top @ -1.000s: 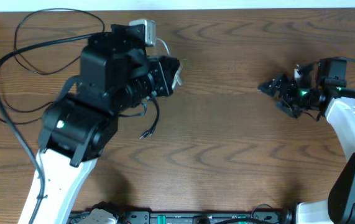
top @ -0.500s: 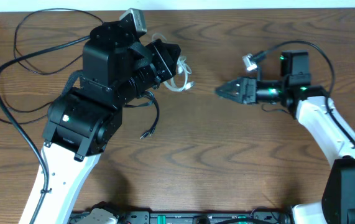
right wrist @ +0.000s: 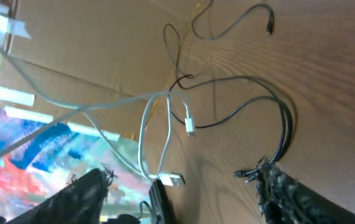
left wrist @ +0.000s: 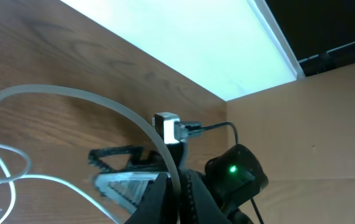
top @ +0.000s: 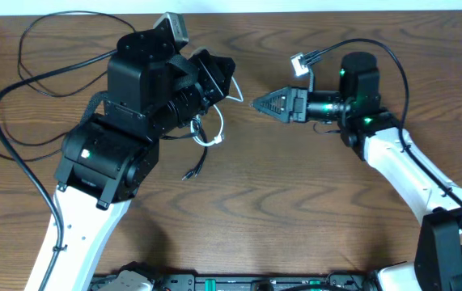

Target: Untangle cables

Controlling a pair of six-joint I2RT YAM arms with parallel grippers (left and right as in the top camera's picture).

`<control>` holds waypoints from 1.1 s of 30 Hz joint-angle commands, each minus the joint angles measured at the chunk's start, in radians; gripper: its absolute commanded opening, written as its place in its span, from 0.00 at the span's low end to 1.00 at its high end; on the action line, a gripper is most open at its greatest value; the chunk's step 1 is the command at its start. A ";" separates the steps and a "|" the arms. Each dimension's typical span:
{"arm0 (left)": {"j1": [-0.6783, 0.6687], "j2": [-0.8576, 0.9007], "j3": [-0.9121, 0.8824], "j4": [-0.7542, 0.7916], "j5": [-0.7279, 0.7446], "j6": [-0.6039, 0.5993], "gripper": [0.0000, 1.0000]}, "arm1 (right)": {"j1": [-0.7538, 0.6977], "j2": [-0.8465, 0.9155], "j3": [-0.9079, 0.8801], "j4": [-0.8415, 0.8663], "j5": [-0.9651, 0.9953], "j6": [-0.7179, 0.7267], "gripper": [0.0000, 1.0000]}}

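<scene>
facing leftward across the table (top: pixel 295 210), item one: right gripper (top: pixel 256 103). its jaws stand well apart and have hold of nothing. the wrist view shows bare air between its two fingers.

item two, just beyond those jaws: white cable (top: pixel 213 133). it is lifted off the wood and hangs as a slack loop.
- location: straight ahead of the right gripper's tips and a little toward the robot bases, in the gap between the two arms.
- long axis: in the right wrist view the strands run up and down, across the line of the open jaws rather than along it.
- ends: two small plugs dangle from it, one low and near the fingers.

item three, beyond the loop: left gripper (left wrist: pixel 178 186). its jaws are pinched fully together on the white cable. the cord arches up and away from the pinch.

item four, farthest: black cables (right wrist: pixel 283 130). they lie flat on the wood behind and below the hanging loop, in long curves well away from the right jaws. one thin strand appears to cross the white cord near its top, though whether they touch cannot be told.

judgement: the right arm is the free one and the nearer to the loose loop, so a short advance leftward would bring a hanging strand between its jaws.
</scene>
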 commanded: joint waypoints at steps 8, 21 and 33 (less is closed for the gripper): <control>-0.002 0.006 0.007 -0.010 0.016 -0.026 0.07 | 0.129 -0.006 0.006 0.032 0.135 0.051 0.73; -0.002 0.006 0.007 -0.018 0.067 -0.031 0.07 | 0.137 -0.006 0.006 0.029 0.306 -0.031 0.45; -0.002 0.007 0.007 -0.019 0.065 -0.031 0.08 | 0.161 -0.006 0.006 0.083 0.176 0.006 0.47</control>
